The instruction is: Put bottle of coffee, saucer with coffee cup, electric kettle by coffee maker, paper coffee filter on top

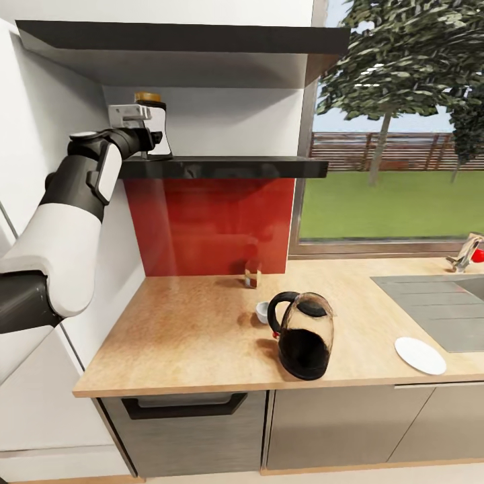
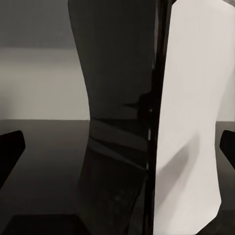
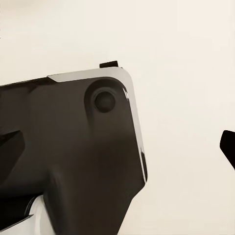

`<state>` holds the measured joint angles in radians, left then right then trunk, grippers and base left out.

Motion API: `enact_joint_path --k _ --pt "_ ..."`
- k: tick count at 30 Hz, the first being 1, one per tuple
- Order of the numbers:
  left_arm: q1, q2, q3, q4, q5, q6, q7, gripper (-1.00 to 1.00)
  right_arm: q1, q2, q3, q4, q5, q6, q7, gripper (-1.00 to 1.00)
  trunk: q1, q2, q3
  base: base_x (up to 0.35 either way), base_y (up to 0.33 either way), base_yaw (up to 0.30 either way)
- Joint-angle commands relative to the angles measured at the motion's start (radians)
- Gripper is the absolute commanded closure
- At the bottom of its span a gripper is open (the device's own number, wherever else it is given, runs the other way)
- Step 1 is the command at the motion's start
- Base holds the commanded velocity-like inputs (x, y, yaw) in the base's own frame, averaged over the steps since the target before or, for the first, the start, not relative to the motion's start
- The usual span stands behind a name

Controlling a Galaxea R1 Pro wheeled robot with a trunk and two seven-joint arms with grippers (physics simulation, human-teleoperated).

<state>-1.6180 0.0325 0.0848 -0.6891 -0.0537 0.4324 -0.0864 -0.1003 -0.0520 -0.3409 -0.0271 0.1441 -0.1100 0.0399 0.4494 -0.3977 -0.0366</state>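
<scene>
The bottle of coffee (image 1: 163, 126), dark with a yellow cap and pale label, stands on the dark kitchen shelf (image 1: 222, 167). My left gripper (image 1: 154, 137) is raised to it, open, one finger on each side; in the left wrist view the bottle (image 2: 147, 122) sits between the spread fingertips (image 2: 11, 149). On the countertop (image 1: 188, 323) sit the electric kettle (image 1: 306, 336), the coffee cup (image 1: 262, 311) just behind it, and the saucer (image 1: 420, 355) to the right. My right gripper (image 3: 117, 147) is open and holds nothing. The coffee maker and paper coffee filter are out of view.
A small glass jar (image 1: 253, 273) stands against the red backsplash. The steel sink (image 1: 437, 302) and its faucet (image 1: 465, 253) lie at the right under the window. A second shelf (image 1: 181, 40) hangs close above the bottle. A white wall bounds the counter's left end.
</scene>
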Motion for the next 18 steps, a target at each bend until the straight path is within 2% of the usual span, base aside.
enact_joint_path --k 1,18 --pt "-0.001 -0.001 0.004 -0.001 -0.006 0.004 -0.008 -1.0 -0.001 0.0 -0.009 0.001 0.01 -0.004 0.003 -1.0 0.001 -0.002 -0.002 0.0 0.0 0.0" --pt "0.0 -0.002 0.002 0.001 -0.002 -0.002 -0.008 -1.0 -0.001 0.0 -0.009 0.001 0.01 -0.004 0.002 -1.0 0.001 -0.002 -0.002 0.032 0.0 0.0"
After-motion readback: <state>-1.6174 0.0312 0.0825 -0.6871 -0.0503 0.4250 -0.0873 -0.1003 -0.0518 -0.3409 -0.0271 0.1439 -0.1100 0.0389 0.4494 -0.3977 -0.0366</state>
